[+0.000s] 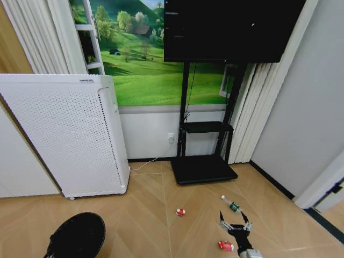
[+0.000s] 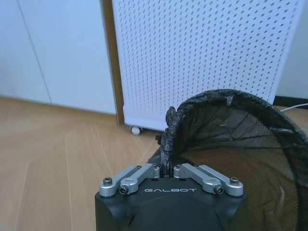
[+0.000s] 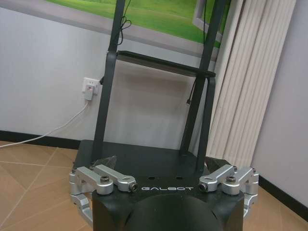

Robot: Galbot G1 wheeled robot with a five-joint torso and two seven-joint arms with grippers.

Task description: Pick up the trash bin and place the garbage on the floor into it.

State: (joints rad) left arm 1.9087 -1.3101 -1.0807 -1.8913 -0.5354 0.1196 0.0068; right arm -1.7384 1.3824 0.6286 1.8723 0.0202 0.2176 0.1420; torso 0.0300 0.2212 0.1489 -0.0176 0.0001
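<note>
Black and round, the trash bin (image 1: 76, 235) is held tilted above the wooden floor (image 1: 145, 215) in front of the white perforated air purifier (image 1: 67, 134), its lower part cut off by the head view's edge. From the left wrist, the left gripper (image 2: 166, 169) has its fingers clenched on the bin's rim, where the crinkled dark liner folds over. Right of the bin, well apart from it, the right gripper (image 1: 235, 221) hangs with fingers spread wide among the garbage: a clear green-labelled bottle (image 1: 232, 205) just beyond it, a red-and-white piece (image 1: 226, 245) beside it, another (image 1: 181, 212) nearer the TV stand (image 1: 202, 167). What those crumpled pieces are is too small to tell.
</note>
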